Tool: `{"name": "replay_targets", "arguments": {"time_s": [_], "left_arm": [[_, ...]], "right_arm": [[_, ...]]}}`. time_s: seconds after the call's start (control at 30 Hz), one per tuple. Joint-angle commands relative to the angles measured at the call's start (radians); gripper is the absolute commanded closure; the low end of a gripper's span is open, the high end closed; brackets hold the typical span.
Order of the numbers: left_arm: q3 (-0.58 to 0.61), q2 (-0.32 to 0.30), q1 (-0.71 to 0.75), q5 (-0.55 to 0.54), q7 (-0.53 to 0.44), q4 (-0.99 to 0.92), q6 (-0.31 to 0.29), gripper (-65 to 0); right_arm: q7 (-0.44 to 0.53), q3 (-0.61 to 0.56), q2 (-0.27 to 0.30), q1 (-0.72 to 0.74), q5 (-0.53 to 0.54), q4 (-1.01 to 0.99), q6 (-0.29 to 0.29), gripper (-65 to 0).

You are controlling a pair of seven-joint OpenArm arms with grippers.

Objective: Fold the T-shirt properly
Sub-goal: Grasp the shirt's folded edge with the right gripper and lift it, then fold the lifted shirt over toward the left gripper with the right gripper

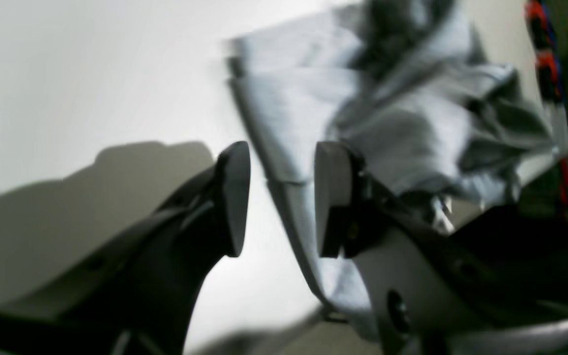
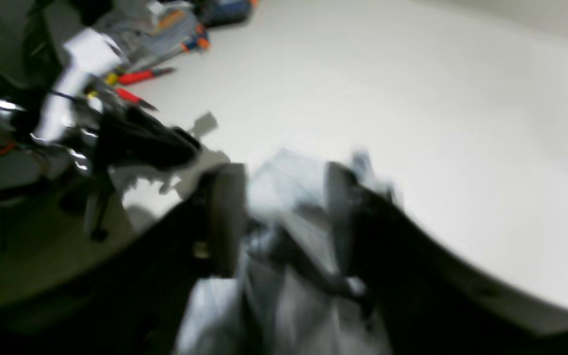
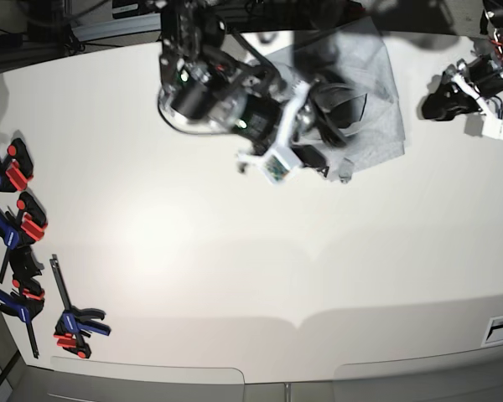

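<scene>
T-shirt (image 3: 370,100) bunched, orientation unclear, table (image 3: 235,251)

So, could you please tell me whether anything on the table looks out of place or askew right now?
Yes: the light heather-grey cotton T-shirt lies bunched and creased at the far edge of the white table, not spread flat, so no fold looks tidy yet.

Light heather-grey T-shirt (image 3: 370,100) with dark print; white table (image 3: 235,251); blue-and-red clamps (image 3: 17,226) with black bars; black gripper fingers (image 1: 234,197).
</scene>
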Motion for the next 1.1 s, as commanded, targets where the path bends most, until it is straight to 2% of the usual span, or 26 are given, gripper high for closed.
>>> {"name": "replay_targets", "arguments": {"time_s": [0.0, 0.07, 0.17, 0.3, 0.37, 0.47, 0.6, 0.77, 1.07], "left_arm": [[-0.006, -0.02, 0.006, -0.019, -0.026, 0.025, -0.008, -20.5], [-0.007, -0.021, 0.014, -0.018, -0.031, 0.037, -0.008, -20.5], [-0.006, -0.021, 0.016, -0.014, -0.031, 0.037, -0.008, -20.5], [-0.006, -0.021, 0.017, -0.015, -0.031, 0.037, -0.008, -20.5], [-0.006, -0.021, 0.017, -0.015, -0.031, 0.037, -0.008, -20.5], [-0.006, -0.021, 0.016, -0.015, -0.031, 0.037, -0.008, -20.5], [-0.006, -0.02, 0.016, -0.015, -0.031, 0.037, -0.008, -20.5], [-0.006, -0.02, 0.016, -0.016, -0.032, 0.037, -0.008, -20.5], [-0.006, -0.02, 0.016, -0.016, -0.032, 0.037, -0.008, -20.5]], "right_arm": [[0.031, 0.012, -0.001, -0.015, 0.049, 0.021, 0.021, -34.3], [0.032, 0.031, 0.027, -0.076, 0.095, 0.021, 0.022, -39.0], [0.026, 0.028, 0.052, -0.16, 0.121, 0.03, 0.022, -39.1], [0.019, 0.028, 0.052, -0.227, 0.119, 0.076, 0.022, -39.1], [0.03, 0.028, 0.051, -0.233, 0.083, 0.105, 0.022, -39.1], [0.078, 0.028, 0.051, -0.232, -0.035, 0.124, 0.011, -39.1], [0.086, 0.028, 0.051, -0.233, -0.184, 0.124, -0.019, -39.1], [0.105, 0.021, 0.052, -0.232, -0.208, 0.111, -0.021, -39.1], [0.11, -0.074, 0.043, -0.229, -0.3, 0.037, -0.045, -37.9]]}}
